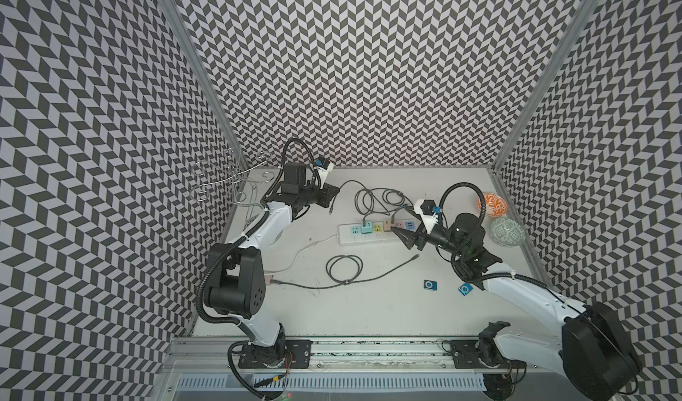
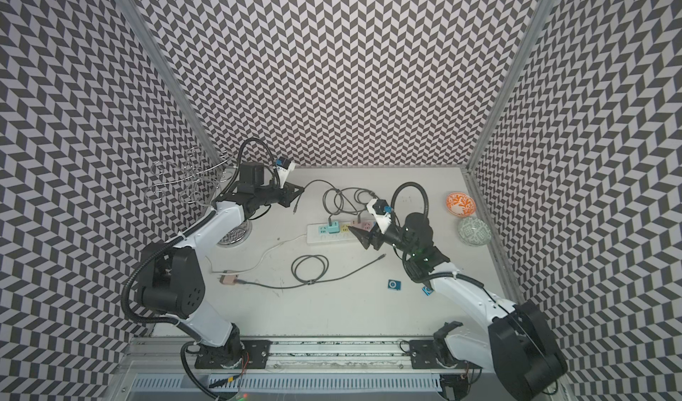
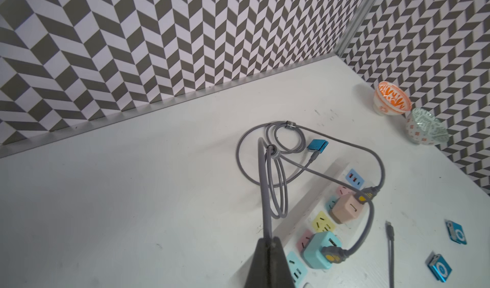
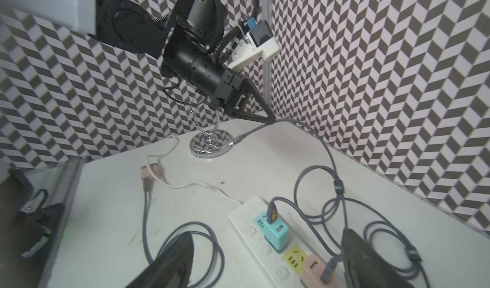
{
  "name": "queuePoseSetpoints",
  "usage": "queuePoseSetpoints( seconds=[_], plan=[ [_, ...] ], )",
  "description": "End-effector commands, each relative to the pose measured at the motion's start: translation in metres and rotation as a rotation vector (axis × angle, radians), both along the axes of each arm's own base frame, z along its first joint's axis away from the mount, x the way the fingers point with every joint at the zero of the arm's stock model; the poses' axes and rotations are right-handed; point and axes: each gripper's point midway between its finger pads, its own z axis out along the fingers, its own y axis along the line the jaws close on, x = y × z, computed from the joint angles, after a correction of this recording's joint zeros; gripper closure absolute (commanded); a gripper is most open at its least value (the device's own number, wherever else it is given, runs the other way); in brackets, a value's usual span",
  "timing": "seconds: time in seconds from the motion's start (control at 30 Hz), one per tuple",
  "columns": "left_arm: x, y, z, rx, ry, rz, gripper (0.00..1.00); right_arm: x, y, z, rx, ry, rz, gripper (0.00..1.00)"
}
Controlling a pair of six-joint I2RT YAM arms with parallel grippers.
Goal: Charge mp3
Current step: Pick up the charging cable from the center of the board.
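Note:
Two blue mp3 players [image 1: 430, 285] [image 1: 466, 289] lie loose near the front right of the table, seen in both top views. Another mp3 player [image 3: 317, 146] lies behind the power strip [image 1: 347, 233] with a grey cable plugged into it. My left gripper [image 1: 329, 193] is shut on a grey cable [image 3: 265, 194], and its free plug [image 4: 235, 142] dangles just past the jaws. That cable runs to the teal adapter [image 4: 270, 228] on the strip. My right gripper [image 1: 410, 239] hovers open over the strip's right end, beside the pink adapter [image 4: 315, 269].
A second grey cable [image 1: 345, 268] lies coiled in front of the strip, its plug [image 1: 416, 257] pointing right. An orange bowl [image 1: 491, 203] and a green bowl [image 1: 507, 232] sit at the right wall. A chrome wire stand [image 1: 228, 181] fills the back left corner.

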Motion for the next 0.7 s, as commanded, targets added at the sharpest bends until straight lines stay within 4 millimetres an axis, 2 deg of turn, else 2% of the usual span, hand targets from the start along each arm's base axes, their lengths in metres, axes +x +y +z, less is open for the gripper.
queuePoseSetpoints(
  seconds=[0.0,0.2,0.47,0.67],
  plan=[
    [-0.016,-0.013,0.046,-0.121,-0.091,-0.068,1.0,-0.012,0.027,0.029,0.109,-0.023,0.104,0.15],
    [-0.036,-0.024,0.079,-0.237,-0.143,-0.137,1.0,-0.012,0.057,0.035,0.146,0.043,0.199,0.15],
    [-0.057,-0.054,0.099,-0.29,-0.186,-0.245,1.0,0.002,0.075,0.042,0.193,0.091,0.249,0.14],
    [-0.074,-0.071,0.126,-0.371,-0.254,-0.321,1.0,0.013,0.083,0.041,0.221,0.125,0.257,0.14]
  ],
)
